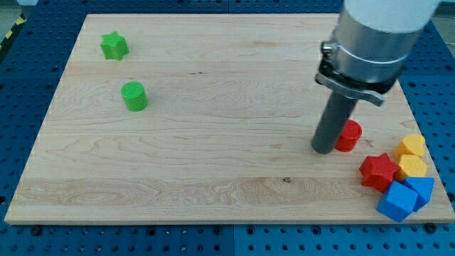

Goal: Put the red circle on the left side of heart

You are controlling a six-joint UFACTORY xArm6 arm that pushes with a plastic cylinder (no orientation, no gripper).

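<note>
The red circle (349,135) lies on the wooden board (213,128) at the view's right. My tip (324,151) stands on the board right against the red circle's left side, partly hiding it. To the lower right of the circle is a cluster: a red star (377,171), a yellow heart-like block (411,146), a second yellow block (413,168), and two blue blocks (397,202) (420,189). Their exact shapes are hard to tell.
A green star (114,46) lies at the board's upper left. A green cylinder (134,96) lies below it. The board rests on a blue perforated table (21,85). The arm's grey body (373,43) hangs over the upper right.
</note>
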